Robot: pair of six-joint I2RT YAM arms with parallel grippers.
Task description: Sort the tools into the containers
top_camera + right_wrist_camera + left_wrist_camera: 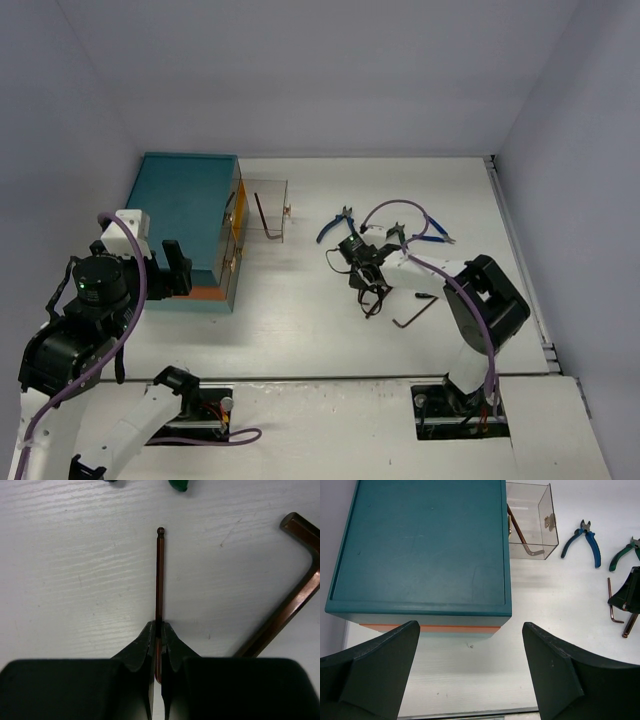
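Note:
The teal chest (185, 225) stands at the left, with one clear drawer (270, 210) pulled out; a dark hex key (265, 218) lies in it. My right gripper (159, 627) is shut on a thin hex key (159, 580), just above the table at centre (370, 285). A thicker hex key (295, 600) lies to its right. Blue pliers (335, 222) lie behind it. My left gripper (470, 627) is open and empty, near the chest's (420, 545) front side. The left wrist view also shows the drawer (530, 520), blue pliers (585, 540) and green pliers (625, 555).
Another blue-handled tool (435, 232) lies behind the right arm, partly hidden by its cable. The chest's orange band (430, 628) shows just ahead of my left fingers. Grey walls close in the table on three sides.

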